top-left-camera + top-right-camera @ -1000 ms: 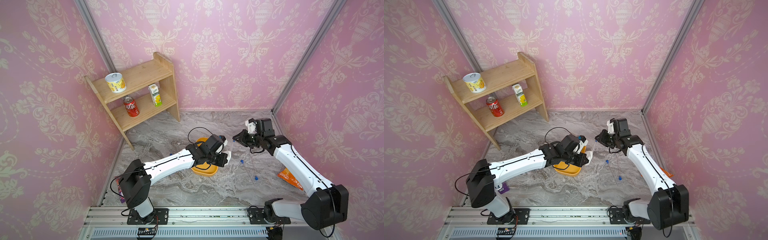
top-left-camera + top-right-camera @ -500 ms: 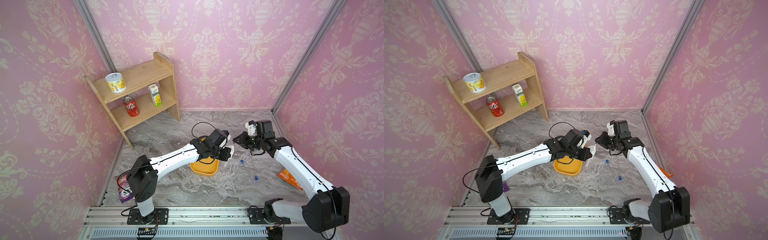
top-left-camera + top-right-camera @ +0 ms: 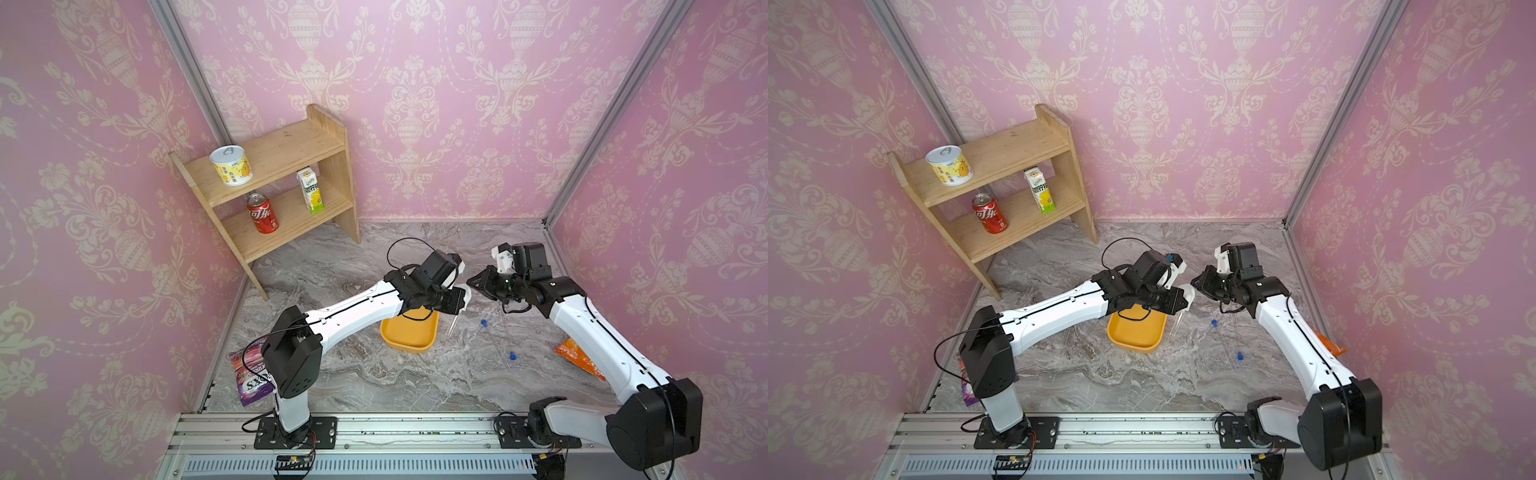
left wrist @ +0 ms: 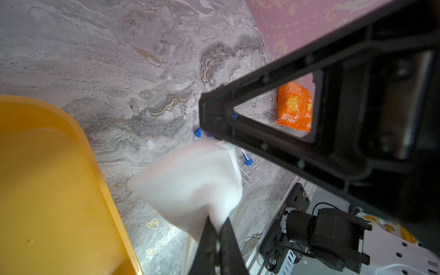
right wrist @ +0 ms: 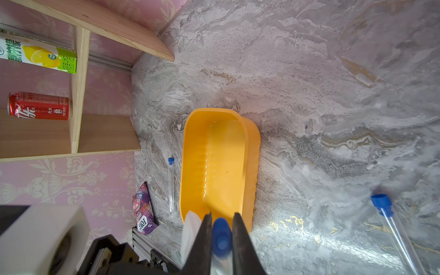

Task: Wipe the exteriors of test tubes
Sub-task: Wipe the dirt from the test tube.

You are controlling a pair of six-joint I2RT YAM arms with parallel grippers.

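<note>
Marble tabletop [image 3: 374,386], left hand [image 4: 217,227] clamping pad [image 4: 190,176], moved up beside right hand [image 5: 221,222] clamping tube [image 5: 221,237]

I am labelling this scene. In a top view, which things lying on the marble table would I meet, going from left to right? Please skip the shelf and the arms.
purple snack bag → yellow tray → test tubes → orange snack bag

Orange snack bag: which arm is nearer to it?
Right. The right arm reaches out just past the orange snack bag, its forearm overlapping it in both top views. The left arm stretches over the yellow tray, well away from the bag.
</note>
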